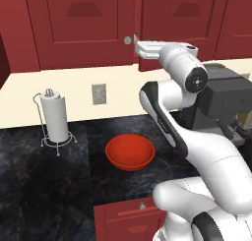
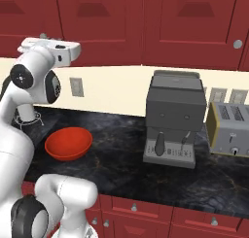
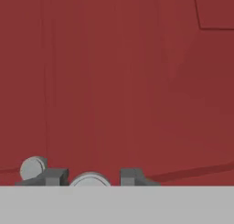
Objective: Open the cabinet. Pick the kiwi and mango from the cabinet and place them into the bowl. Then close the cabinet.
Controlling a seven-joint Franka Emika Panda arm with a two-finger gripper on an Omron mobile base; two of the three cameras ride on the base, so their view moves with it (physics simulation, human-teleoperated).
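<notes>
The dark red cabinet (image 1: 83, 28) hangs above the counter with both doors showing their fronts. My gripper (image 1: 136, 48) is up at the seam between the doors. In the hand view my gripper (image 3: 93, 177) is shut on one round silver knob (image 3: 89, 179); the other knob (image 3: 33, 167) sits just left of the fingers. The left door's knob (image 1: 128, 40) is beside the hand. The orange-red bowl (image 1: 130, 152) stands empty on the dark counter below, also seen as the bowl (image 2: 68, 143) from the right. The kiwi and mango are hidden behind the doors.
A paper-towel stand (image 1: 55, 117) is left of the bowl. A grey coffee machine (image 2: 174, 118) and a toaster (image 2: 228, 130) stand to the right. A low red drawer (image 1: 130, 215) fronts the counter near the base.
</notes>
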